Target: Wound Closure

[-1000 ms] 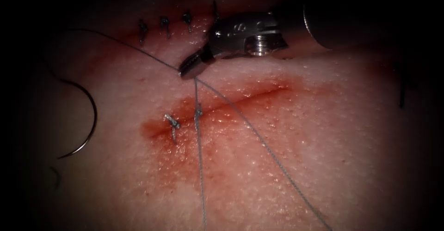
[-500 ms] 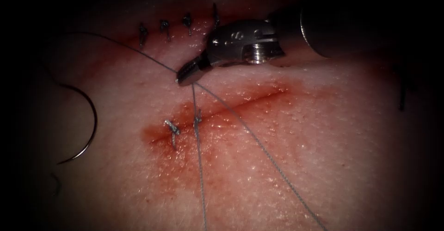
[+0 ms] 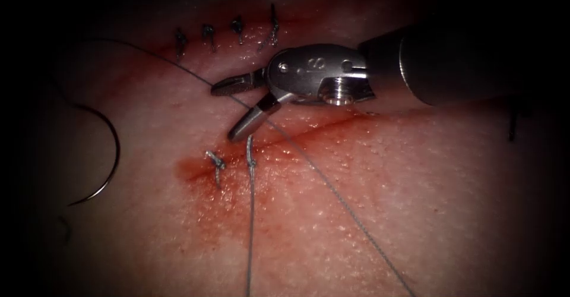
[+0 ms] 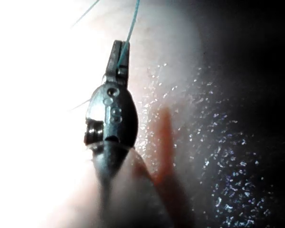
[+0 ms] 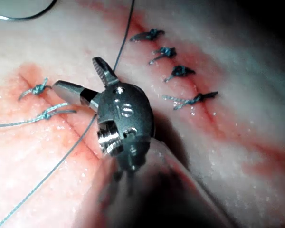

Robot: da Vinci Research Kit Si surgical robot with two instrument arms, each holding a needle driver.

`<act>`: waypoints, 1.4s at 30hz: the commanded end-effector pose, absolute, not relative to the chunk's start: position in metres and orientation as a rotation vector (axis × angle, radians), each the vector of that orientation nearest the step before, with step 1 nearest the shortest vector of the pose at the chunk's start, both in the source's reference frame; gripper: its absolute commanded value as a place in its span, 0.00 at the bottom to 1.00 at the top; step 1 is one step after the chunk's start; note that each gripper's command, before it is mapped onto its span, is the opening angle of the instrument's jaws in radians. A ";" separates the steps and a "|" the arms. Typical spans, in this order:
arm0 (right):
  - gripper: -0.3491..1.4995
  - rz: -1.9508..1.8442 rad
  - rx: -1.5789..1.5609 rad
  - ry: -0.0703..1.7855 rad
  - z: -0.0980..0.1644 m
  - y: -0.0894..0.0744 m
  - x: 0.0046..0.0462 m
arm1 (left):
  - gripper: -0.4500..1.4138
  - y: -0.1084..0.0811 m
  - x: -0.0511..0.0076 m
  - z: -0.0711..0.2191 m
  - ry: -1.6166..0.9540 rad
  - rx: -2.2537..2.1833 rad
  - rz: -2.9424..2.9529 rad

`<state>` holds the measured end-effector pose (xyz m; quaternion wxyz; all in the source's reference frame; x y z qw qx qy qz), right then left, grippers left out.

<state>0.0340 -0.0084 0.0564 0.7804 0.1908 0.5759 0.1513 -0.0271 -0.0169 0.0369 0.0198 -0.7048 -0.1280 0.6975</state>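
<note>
My right tool [image 3: 225, 111] reaches in over the cut [image 3: 332, 122] with its jaws open and holds nothing. A long thread [image 3: 332, 193] runs slantwise through the gap between them. From the newest knot [image 3: 251, 161] a short tail rises to just beside the lower jaw, and another strand [image 3: 249, 237] runs down. The curved needle [image 3: 113, 154] lies free on the tissue [image 3: 415, 202] left of the cut, not in it. The right tool [image 5: 78, 73] stands open near two knotted stitches [image 5: 35, 89]. My left tool [image 4: 121, 52] is shut on the thread [image 4: 132, 19].
A tied stitch [image 3: 214, 161] sits at the cut's left end, in red fluid [image 3: 196, 172]. A row of several older stitches [image 3: 208, 34] crosses the tissue beyond the right tool; the same row [image 5: 180, 71] lies beside that tool's wrist.
The right tool's jaws were shut on the thread above the knot; they have opened and let it go. The tail from the knot now stands free, and the tool has shifted slightly down.
</note>
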 end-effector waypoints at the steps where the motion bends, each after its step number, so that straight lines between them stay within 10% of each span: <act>1: 0.82 0.355 0.406 1.249 0.056 -0.009 0.0340 | 0.00 -0.017 -0.0273 0.037 -0.383 -2.195 2.165; 10: 0.83 0.461 0.192 1.304 0.053 -0.008 0.0295 | 0.00 -0.008 -0.0244 0.035 -0.203 -2.286 2.219; 16: 0.61 0.473 0.167 1.372 0.053 -0.011 0.0303 | 0.00 -0.003 -0.0234 0.037 -0.126 -2.373 2.229; 22: 0.00 0.433 0.192 1.422 0.052 -0.013 0.0326 | 0.00 0.001 -0.0233 0.038 0.046 -2.441 2.190; 42: 0.00 0.283 0.326 1.611 0.053 -0.018 0.0381 | 0.00 0.008 -0.0229 0.043 0.408 -2.381 2.099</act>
